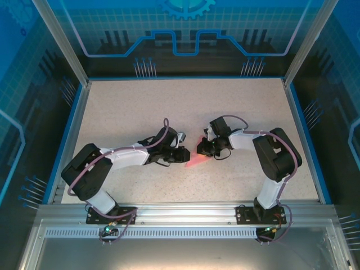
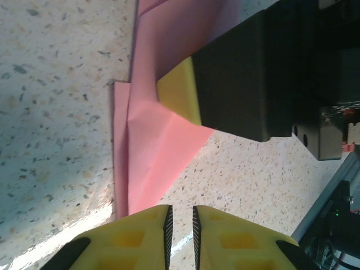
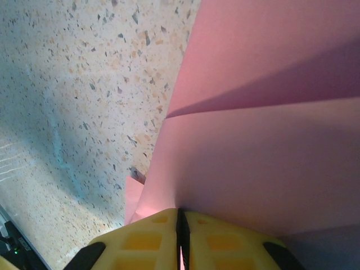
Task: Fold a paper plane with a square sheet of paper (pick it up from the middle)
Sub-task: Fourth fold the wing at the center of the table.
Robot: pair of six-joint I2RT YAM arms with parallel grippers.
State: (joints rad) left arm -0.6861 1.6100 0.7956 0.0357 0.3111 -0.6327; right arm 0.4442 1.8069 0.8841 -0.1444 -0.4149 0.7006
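Partly folded pink paper sheet (image 1: 198,161) lay near mid-table, between the two grippers. All places below are given from the sheet.

Right gripper (image 1: 205,147) sat at the sheet's far-right edge. In the right wrist view it (image 3: 180,226) was clamped on the sheet (image 3: 264,157): the yellow fingers met with pink paper pinched in the seam, and a flap rose away from them with one shaded crease across it.

Left gripper (image 1: 182,154) sat just beside the sheet's left edge. In the left wrist view its fingers (image 2: 181,226) were drawn in to a narrow slit with nothing between them. The sheet (image 2: 160,140) lay straight ahead of the tips, and its near corner ended just beside and slightly off to one side of them, apart, not touching. Long creases ran roughly along the left gripper's line of approach. At the sheet's far end the right gripper's yellow pad (image 2: 180,90) was on the paper.

Judgement: the left arm was the free one and close enough, so the next move turns on it reaching forward onto the layered edge while the right kept its pinch.

Surface: flat speckled tabletop (image 1: 169,107), and the sheet's lower layers lay flat on it. Thin paper, probably easy to drag or crumple.

Room: open table on every side of the sheet, and the blue rim (image 1: 72,129) was well apart from it. The two gripper bodies crowded close over it.
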